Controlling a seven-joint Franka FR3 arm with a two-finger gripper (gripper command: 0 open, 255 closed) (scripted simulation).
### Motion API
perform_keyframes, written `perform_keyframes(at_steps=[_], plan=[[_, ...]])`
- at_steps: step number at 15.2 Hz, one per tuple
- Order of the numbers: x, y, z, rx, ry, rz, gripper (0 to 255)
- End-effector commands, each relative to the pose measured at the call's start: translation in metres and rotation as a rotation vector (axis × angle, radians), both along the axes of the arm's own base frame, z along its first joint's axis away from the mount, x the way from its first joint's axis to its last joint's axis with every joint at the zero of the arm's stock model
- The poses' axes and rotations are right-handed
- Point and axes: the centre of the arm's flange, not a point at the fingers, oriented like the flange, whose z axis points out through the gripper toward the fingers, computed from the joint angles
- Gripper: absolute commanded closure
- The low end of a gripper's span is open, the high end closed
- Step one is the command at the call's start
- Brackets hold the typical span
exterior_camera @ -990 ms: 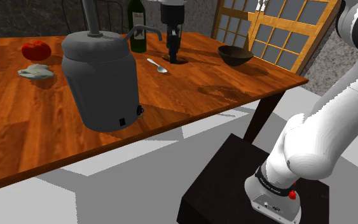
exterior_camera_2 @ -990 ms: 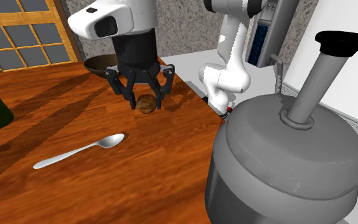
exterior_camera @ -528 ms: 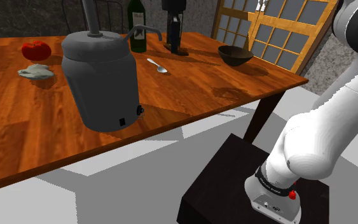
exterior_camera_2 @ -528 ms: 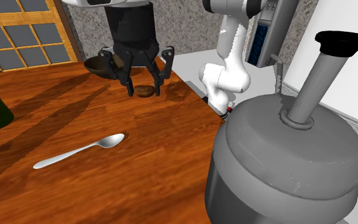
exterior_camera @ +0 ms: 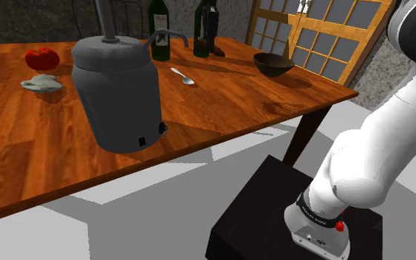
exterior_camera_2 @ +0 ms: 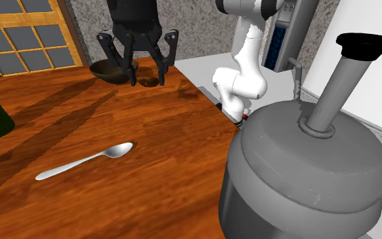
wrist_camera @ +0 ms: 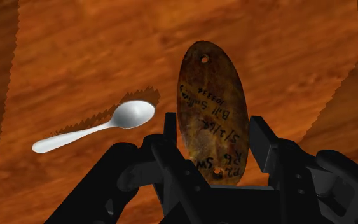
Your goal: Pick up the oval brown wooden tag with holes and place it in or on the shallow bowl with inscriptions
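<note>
The wooden table [exterior_camera: 258,111] carries all items, and the white arm [exterior_camera: 391,148] reaches across it from the stand. A large grey urn [exterior_camera: 117,92] stands well apart from the work. The dark shallow bowl [exterior_camera_2: 111,70] sits near the table's end, a clear gap away from the gripper [exterior_camera_2: 148,80]. The gripper is clamped on the oval brown tag [wrist_camera: 210,108] across its long sides, holding it clear of the table, judged so that it can pass over the bowl's rim. The wrist view shows the tag's two holes, its dark writing and both fingers against it. The shoulder view shows the gap to the bowl. A spoon [wrist_camera: 101,127] lies untouched on the table below.
</note>
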Motion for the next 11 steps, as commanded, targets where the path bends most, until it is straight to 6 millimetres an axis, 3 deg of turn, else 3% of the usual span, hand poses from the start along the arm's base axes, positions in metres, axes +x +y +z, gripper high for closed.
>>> perform_keyframes(at_steps=[1, 11], plan=[[-0.005, -0.026, 0.003, 0.000, 0.000, 0.001, 255], [-0.034, -0.155, 0.007, 0.000, 0.000, 0.001, 255]])
